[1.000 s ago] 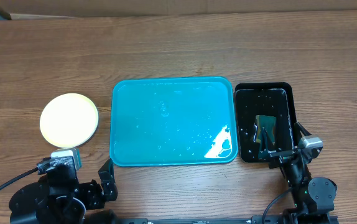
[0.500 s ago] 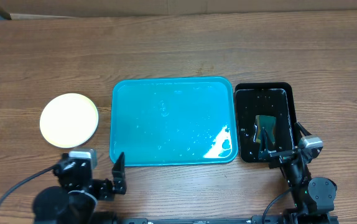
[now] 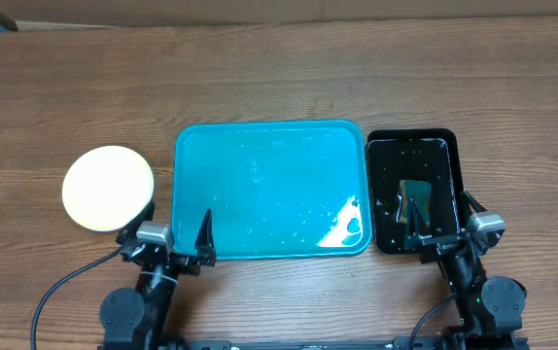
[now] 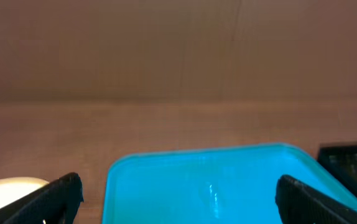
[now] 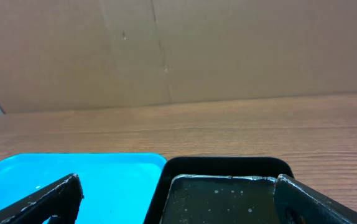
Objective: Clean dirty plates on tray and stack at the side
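The teal tray (image 3: 269,190) lies mid-table and holds only water droplets, no plates. A pale yellow-green plate (image 3: 108,188) sits on the table left of the tray; I cannot tell whether other plates lie under it. Its rim shows in the left wrist view (image 4: 7,186). My left gripper (image 3: 167,240) is open and empty at the tray's front left corner, its jaws spanning the tray (image 4: 209,186) in its wrist view. My right gripper (image 3: 441,222) is open and empty at the front edge of the black tray.
A narrow black tray (image 3: 413,156) with a dark sponge (image 3: 415,199) and water drops stands against the teal tray's right side; it shows in the right wrist view (image 5: 228,186). A cardboard wall runs along the table's far edge.
My left arm has swung right and forward, from below the plate to the tray's front left corner. The right arm, the plate and both trays have not moved.
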Robot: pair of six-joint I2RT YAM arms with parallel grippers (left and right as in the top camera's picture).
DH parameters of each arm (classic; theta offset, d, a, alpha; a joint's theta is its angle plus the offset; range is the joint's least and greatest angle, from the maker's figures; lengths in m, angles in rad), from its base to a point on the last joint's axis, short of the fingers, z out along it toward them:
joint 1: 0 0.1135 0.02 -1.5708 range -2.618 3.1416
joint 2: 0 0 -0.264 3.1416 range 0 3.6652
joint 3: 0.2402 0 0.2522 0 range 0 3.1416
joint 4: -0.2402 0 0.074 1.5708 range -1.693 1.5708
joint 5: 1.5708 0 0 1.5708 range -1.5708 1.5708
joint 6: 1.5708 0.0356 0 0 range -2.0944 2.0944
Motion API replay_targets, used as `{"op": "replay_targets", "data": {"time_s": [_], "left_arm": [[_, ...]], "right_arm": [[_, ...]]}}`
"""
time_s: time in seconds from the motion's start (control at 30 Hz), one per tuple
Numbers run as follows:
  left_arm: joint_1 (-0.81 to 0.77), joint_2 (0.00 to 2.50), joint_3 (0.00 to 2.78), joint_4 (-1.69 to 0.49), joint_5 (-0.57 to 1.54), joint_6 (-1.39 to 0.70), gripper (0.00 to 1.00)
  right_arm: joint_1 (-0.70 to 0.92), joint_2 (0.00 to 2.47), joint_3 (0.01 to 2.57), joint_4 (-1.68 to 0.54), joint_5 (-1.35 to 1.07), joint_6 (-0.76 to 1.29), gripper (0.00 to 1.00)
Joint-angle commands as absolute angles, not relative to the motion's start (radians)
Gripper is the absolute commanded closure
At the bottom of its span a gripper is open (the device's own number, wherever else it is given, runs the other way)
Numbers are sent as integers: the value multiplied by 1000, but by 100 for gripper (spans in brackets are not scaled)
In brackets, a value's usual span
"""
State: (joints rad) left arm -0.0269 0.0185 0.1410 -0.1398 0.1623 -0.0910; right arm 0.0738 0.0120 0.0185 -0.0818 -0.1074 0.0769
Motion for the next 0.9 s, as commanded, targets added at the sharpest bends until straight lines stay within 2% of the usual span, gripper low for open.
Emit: {"op": "replay_targets", "data": {"time_s": [0.0, 0.07, 0.2, 0.33, 0.87], "left_arm": [[-36, 4, 54, 1, 141, -104, 0], [-36, 4, 1, 110, 129, -101, 0], [-36, 4, 5, 69, 123, -101, 0], [-36, 4, 5, -78, 121, -101, 0], [-36, 12, 5, -67, 120, -101, 0]], "right_arm": [[80, 2, 8, -76, -106, 71, 0], [80, 2, 8, -76, -106, 71, 0], [80, 2, 8, -76, -106, 71, 0], [80, 2, 8, -76, -106, 71, 0], [80, 2, 8, -76, -106, 71, 0]]}}
